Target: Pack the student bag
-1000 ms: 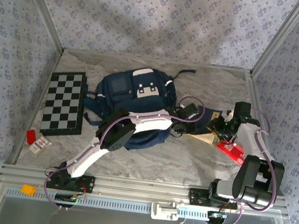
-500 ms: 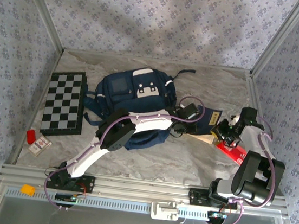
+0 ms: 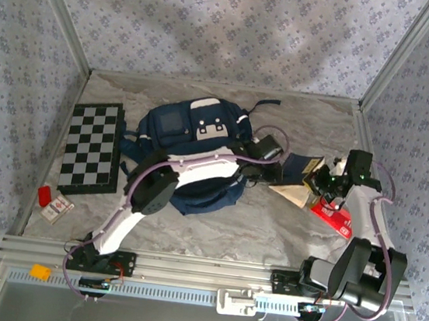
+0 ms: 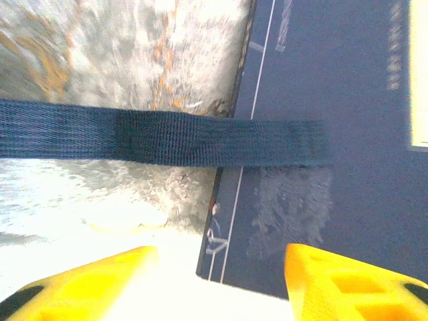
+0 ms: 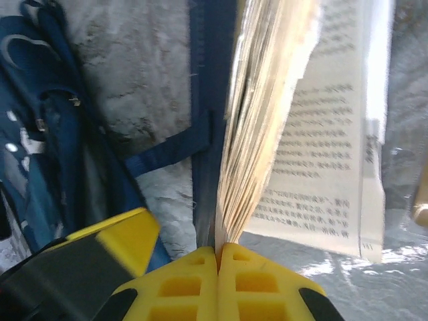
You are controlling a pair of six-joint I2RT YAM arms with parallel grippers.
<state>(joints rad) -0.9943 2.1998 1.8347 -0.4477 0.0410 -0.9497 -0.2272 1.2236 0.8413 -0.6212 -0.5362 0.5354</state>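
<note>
The student bag (image 3: 189, 146), navy with a white-flapped pocket, lies mid-table; its side also shows in the right wrist view (image 5: 47, 134). To its right a blue book (image 3: 300, 168) is tipped up with its pages fanned out. My right gripper (image 3: 324, 182) is shut on that blue book's (image 5: 214, 100) lower edge, the fingertips (image 5: 219, 261) pinching the cover and a few pages. My left gripper (image 3: 270, 170) hangs open just above the blue cover (image 4: 334, 134), its yellow fingers (image 4: 334, 281) apart. A navy strap (image 4: 167, 137) crosses the cover and the table.
A folded chessboard (image 3: 92, 147) lies at the left, with a small red block (image 3: 43, 195) and a card box (image 3: 57, 208) in front of it. A red book (image 3: 334, 217) lies under the right gripper. The side walls stand close.
The right gripper has closed on the blue book and tipped it up, so the pages fan out. The left gripper has opened and drawn back a little toward the bag.
</note>
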